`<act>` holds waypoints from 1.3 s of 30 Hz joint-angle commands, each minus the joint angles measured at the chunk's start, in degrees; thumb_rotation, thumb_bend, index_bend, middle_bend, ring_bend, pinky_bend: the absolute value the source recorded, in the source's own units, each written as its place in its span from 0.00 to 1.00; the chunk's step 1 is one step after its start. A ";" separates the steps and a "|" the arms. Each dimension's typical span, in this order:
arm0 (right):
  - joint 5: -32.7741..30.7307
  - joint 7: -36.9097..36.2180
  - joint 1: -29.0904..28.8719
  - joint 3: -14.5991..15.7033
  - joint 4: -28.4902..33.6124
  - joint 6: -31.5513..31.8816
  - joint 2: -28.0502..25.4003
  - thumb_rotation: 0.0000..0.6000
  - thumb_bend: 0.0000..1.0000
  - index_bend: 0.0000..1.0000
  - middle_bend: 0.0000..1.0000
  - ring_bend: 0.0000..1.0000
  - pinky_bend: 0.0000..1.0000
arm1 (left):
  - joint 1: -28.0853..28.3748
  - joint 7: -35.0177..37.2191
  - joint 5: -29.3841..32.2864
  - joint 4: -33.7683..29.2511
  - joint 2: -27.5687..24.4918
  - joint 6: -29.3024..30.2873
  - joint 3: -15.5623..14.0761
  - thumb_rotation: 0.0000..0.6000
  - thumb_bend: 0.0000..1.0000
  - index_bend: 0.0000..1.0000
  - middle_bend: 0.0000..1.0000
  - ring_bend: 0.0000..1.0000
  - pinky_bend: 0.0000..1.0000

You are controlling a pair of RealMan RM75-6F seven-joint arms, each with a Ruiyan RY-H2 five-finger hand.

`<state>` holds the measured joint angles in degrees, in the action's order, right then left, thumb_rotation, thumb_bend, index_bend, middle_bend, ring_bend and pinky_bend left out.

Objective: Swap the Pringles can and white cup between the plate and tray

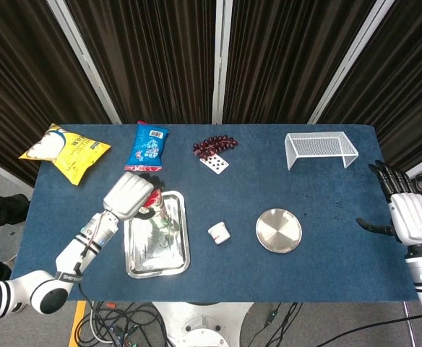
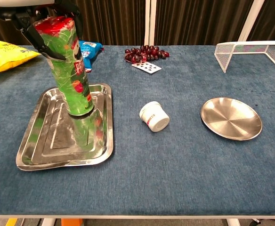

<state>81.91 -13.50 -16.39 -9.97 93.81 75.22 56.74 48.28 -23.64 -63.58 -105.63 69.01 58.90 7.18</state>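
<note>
A green Pringles can [image 2: 72, 75] with a red lid stands slightly tilted in the steel tray [image 2: 43, 146], its base down at the tray's floor. My left hand [image 1: 129, 194] grips the can around its top; dark fingers [image 2: 42, 41] wrap its upper part in the chest view. In the head view the hand hides most of the can above the tray [image 1: 160, 253]. The white cup [image 2: 154, 116] lies on its side on the blue cloth between tray and round plate [image 2: 230, 117], also seen as the cup [image 1: 219, 233] beside the bare plate [image 1: 279, 230]. My right hand [image 1: 406, 217] hangs open off the table's right edge.
A yellow chip bag [image 1: 65, 150] and a blue snack bag [image 1: 148, 147] lie at the back left. Grapes [image 1: 214, 144] and a playing card [image 1: 217, 163] sit at the back middle. A white wire rack [image 1: 319, 149] stands at the back right.
</note>
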 commanded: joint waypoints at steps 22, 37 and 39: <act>1.74 3.29 -1.92 0.71 2.35 -2.01 0.28 1.00 0.04 0.00 0.01 0.00 0.05 | -8.63 -3.85 -3.67 -9.41 -7.65 11.68 -0.58 1.00 0.12 0.19 0.18 0.16 0.50; 2.14 21.18 -13.67 1.62 7.92 -16.87 10.60 1.00 0.04 0.00 0.04 0.00 0.05 | -29.67 8.71 -14.56 2.72 -1.97 31.60 -9.49 1.00 0.11 0.19 0.19 0.16 0.42; 1.24 23.62 -15.19 1.53 7.73 -18.54 12.88 1.00 0.04 0.00 0.04 0.00 0.05 | -31.22 10.48 -15.29 4.90 -0.86 32.97 -9.52 1.00 0.11 0.18 0.19 0.16 0.42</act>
<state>84.23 7.41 -29.41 -8.37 101.19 59.00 67.02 18.70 -15.24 -77.54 -102.94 66.59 90.44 -1.64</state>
